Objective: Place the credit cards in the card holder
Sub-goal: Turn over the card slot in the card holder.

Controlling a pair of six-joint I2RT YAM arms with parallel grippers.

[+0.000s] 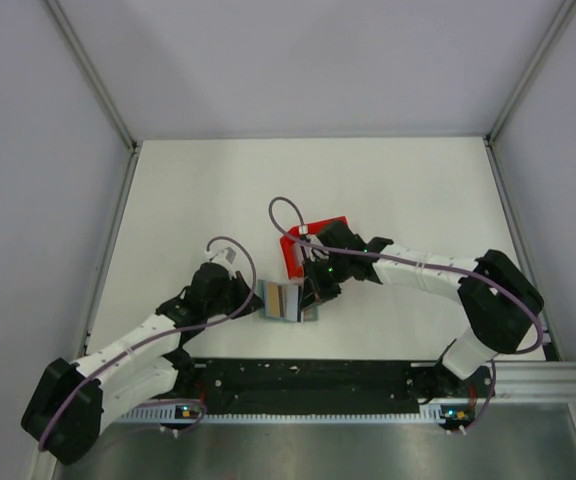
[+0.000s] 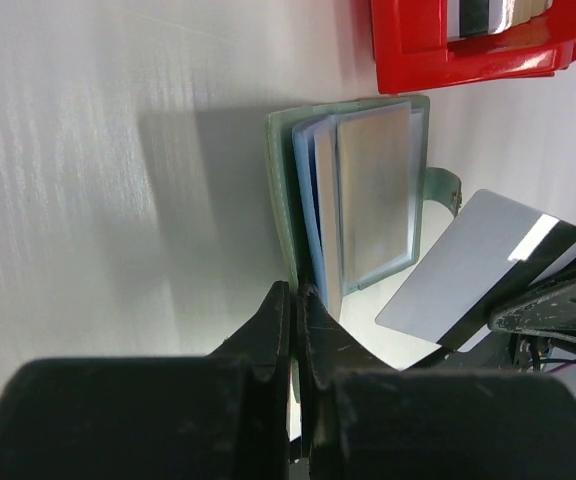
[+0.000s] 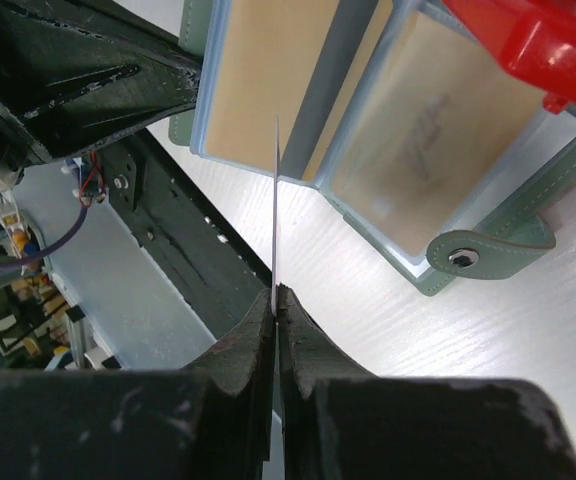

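- One white table (image 1: 218, 200) under everything, with both arms bent in toward its near middle.
- Red bin (image 1: 290, 262) just behind the work spot. A few credit cards (image 2: 488, 12) stand inside it, apparently waiting their turn, so more trips look likely.
- Card holder (image 2: 373, 190) lying open on the table just in front of the bin, light blue sleeves fanned over a grey-green cover.
- Left gripper (image 2: 295, 300) with jaws pressed together on the holder's left edge, seemingly pinning it in place.
- Right gripper (image 3: 276, 300) with jaws pinched narrow on one white card (image 2: 468, 275) with a dark stripe. Holds it off the table beside the holder, free edge aimed toward the sleeves and not yet inside one. Cannot tell whether it touches a sleeve mouth.
- Two tan cards (image 3: 268, 80) showing through clear sleeves in the right wrist view, judged already stowed. Puts the job partway along, with the white card mid-delivery.
- Snap tab (image 3: 463, 258) hanging loose at the holder's side, unfastened.
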